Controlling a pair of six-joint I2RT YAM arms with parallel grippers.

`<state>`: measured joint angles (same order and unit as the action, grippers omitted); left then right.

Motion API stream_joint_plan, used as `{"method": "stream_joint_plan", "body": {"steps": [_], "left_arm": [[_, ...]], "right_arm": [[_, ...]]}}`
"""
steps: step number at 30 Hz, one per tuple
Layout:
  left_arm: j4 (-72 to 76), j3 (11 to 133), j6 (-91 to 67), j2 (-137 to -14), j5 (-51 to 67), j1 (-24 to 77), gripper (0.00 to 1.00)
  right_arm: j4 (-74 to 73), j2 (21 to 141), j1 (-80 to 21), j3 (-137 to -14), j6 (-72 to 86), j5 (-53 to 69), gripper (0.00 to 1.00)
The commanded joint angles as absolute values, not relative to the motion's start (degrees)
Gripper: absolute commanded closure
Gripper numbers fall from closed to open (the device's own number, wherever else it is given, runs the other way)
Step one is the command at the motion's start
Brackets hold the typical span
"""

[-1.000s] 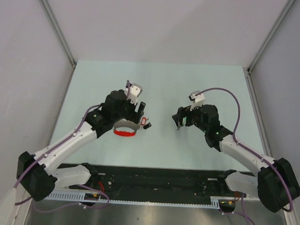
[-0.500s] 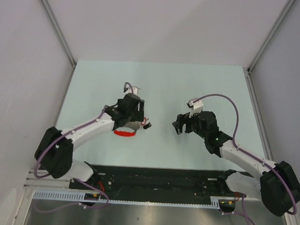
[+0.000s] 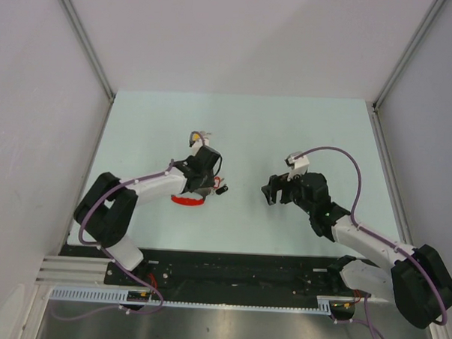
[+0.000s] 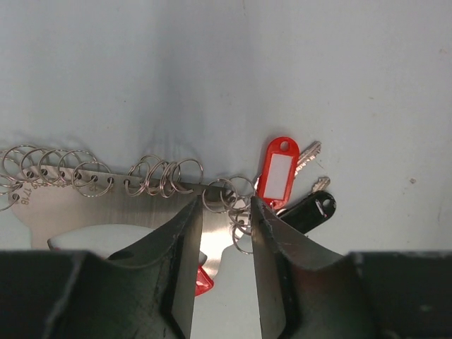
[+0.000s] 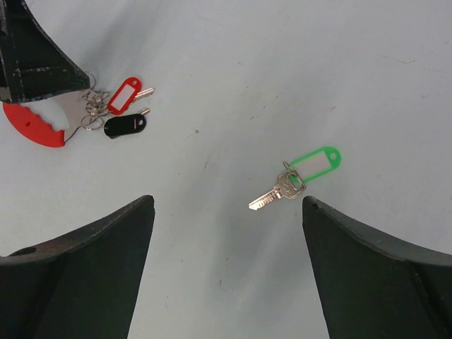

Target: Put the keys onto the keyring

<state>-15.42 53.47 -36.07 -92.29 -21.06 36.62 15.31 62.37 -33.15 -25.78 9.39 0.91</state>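
Centre-left in the top view, your left claw (image 3: 207, 187) straddles the keyring (image 3: 187, 200), jaws narrowed; you cannot tell whether they pinch it. Centre-right, your right claw (image 3: 271, 192) hangs wide open above the green key (image 5: 296, 176)

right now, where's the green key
In the right wrist view the green key lies on the table under the open right gripper, right of the red tag.
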Motion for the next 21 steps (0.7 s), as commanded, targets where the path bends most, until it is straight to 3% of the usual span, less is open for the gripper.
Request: {"method": "stream_joint_plan", "body": {"steps": [1, 8, 13, 21], "left_arm": [[-14.41, 54.84, -38.85, -94.13, -25.31, 36.65, 0.62], [-16.34, 55.02, -38.76, -95.27, -28.91, 36.47, 0.6], [-16.35, 54.84, -38.41, -94.92, -30.15, 36.39, 0.54], [-15.47, 55.11, -37.71, -96.5, -29.09, 35.77, 0.56]], "right_arm": [[18.81, 61.0, -32.7, -25.31, 10.28, 0.0, 0.11], [19.25, 61.35, -32.52, -25.05, 10.28, 0.18, 0.12], [19.51, 61.96, -32.43, -24.96, 10.37, 0.53, 0.12], [20.04, 63.02, -32.34, -25.05, 10.55, 1.32, 0.12]]}}
